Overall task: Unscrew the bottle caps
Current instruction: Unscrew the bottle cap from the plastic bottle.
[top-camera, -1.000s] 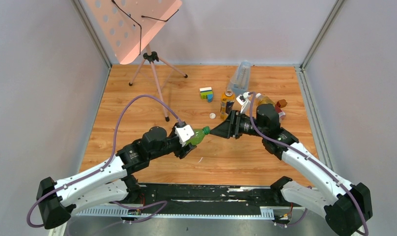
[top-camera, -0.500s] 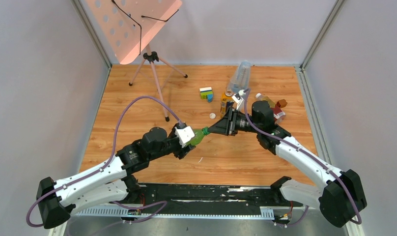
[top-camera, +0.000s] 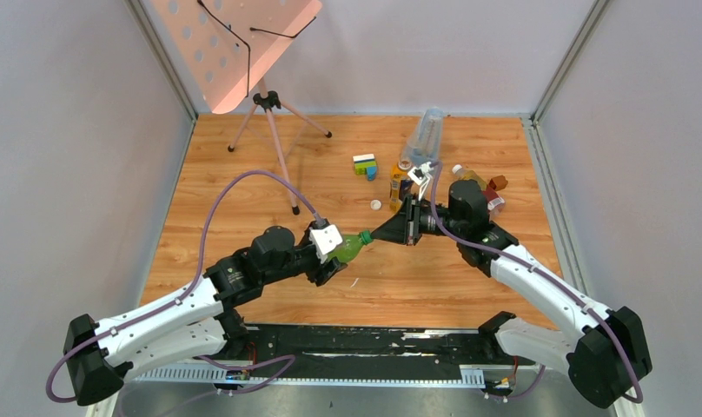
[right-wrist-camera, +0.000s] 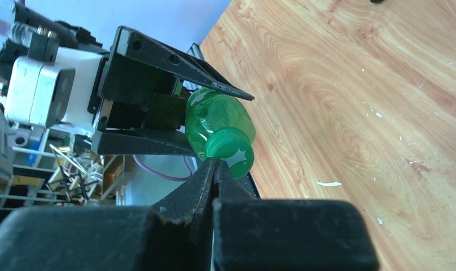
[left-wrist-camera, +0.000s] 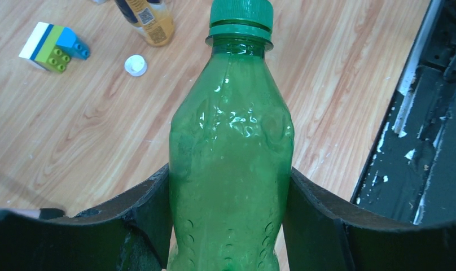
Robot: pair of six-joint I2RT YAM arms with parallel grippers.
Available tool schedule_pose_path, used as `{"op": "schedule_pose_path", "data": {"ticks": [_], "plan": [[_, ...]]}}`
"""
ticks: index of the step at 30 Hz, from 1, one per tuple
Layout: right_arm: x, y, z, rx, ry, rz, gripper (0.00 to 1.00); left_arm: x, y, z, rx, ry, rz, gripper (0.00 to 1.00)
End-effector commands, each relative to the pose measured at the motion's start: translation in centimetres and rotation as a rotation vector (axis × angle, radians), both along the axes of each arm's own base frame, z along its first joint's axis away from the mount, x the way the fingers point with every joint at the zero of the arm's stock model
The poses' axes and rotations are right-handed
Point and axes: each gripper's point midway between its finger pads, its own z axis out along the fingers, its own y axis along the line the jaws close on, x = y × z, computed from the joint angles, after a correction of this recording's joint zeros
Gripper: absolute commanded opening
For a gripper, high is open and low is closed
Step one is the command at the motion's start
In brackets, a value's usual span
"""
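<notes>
**A:** First entry?

**B:** Green bottle (left-wrist-camera: 230,158), over mid-counter (top-camera: 243,200), gripped by the left end effector (top-camera: 337,252). The green cap (left-wrist-camera: 240,17) is on.

**A:** Right end effector (right-wrist-camera: 214,165)?

**B:** Clenched on nothing, tips against the cap's rim (fingers pressed together). Open wood runs left to the tripod stand (top-camera: 274,148). The black front edge (top-camera: 374,340) is near.

Soft, even light fills the overhead view. The bench (top-camera: 243,217) is bright, its shadows are faint and soft-edged, and nothing is blurred. In the left wrist view the green bottle (left-wrist-camera: 231,169) is sharp, with small white glints on its shoulder, while the black strip (left-wrist-camera: 434,141) at the right stays dim. In the right wrist view the right end effector (right-wrist-camera: 214,167) looms dark and soft-focused along the bottom. The wood grain there is crisp, and the upper left corner is washed out pale.
</notes>
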Motion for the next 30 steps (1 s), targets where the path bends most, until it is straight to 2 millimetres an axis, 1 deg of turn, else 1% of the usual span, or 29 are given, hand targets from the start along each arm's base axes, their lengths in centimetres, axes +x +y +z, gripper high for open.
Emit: {"op": "schedule_pose_path", "data": {"ticks": [1,2,4,6,7,9,13,17,18,21,24,26,27,28,30], "plan": [[-0.7,-0.1,1.7,0.001,-0.170,0.065,0.00,-0.9,-2.1,3.1,-0.139,0.016,-0.098,0.00],[-0.5,-0.2,1.7,-0.004,-0.170,0.052,0.06,-0.9,-2.1,3.1,-0.142,0.022,-0.103,0.00],[-0.1,-0.4,1.8,-0.013,-0.150,0.009,0.32,-0.7,-2.1,3.1,-0.143,0.031,-0.106,0.00],[0.5,-0.6,2.1,-0.012,-0.112,-0.042,0.52,-0.5,-2.0,3.0,-0.137,0.022,-0.103,0.00],[0.6,-0.6,2.2,-0.007,-0.092,-0.056,0.59,-0.5,-1.9,3.0,-0.134,0.017,-0.104,0.00],[0.5,-0.6,2.3,0.006,-0.061,-0.066,0.63,-0.6,-1.9,3.0,-0.132,0.014,-0.105,0.00],[0.4,-0.3,2.1,0.020,-0.025,-0.054,0.63,-0.7,-2.0,3.0,-0.131,0.020,-0.117,0.00],[0.1,0.2,2.0,0.040,0.003,-0.011,0.56,-0.9,-2.3,3.0,-0.136,0.029,-0.129,0.00],[0.0,0.3,1.9,0.042,0.007,0.004,0.53,-0.8,-2.3,3.1,-0.139,0.028,-0.128,0.00],[-0.5,0.4,1.6,0.038,0.002,0.043,0.39,-0.8,-2.3,3.2,-0.144,0.027,-0.123,0.00],[-1.0,0.3,1.3,0.029,-0.028,0.075,0.34,-0.8,-2.1,3.3,-0.149,0.025,-0.115,0.00],[-1.1,0.1,1.3,0.021,-0.056,0.073,0.24,-0.8,-2.0,3.3,-0.151,0.025,-0.111,0.00],[-1.1,0.0,1.3,0.020,-0.068,0.070,0.23,-0.8,-2.0,3.3,-0.153,0.026,-0.109,0.00],[-1.2,-0.1,1.4,0.020,-0.081,0.069,0.26,-0.8,-1.9,3.3,-0.154,0.028,-0.107,0.00],[-1.2,-0.2,1.5,0.020,-0.100,0.071,0.43,-0.8,-1.9,3.2,-0.156,0.032,-0.108,0.00]]}}
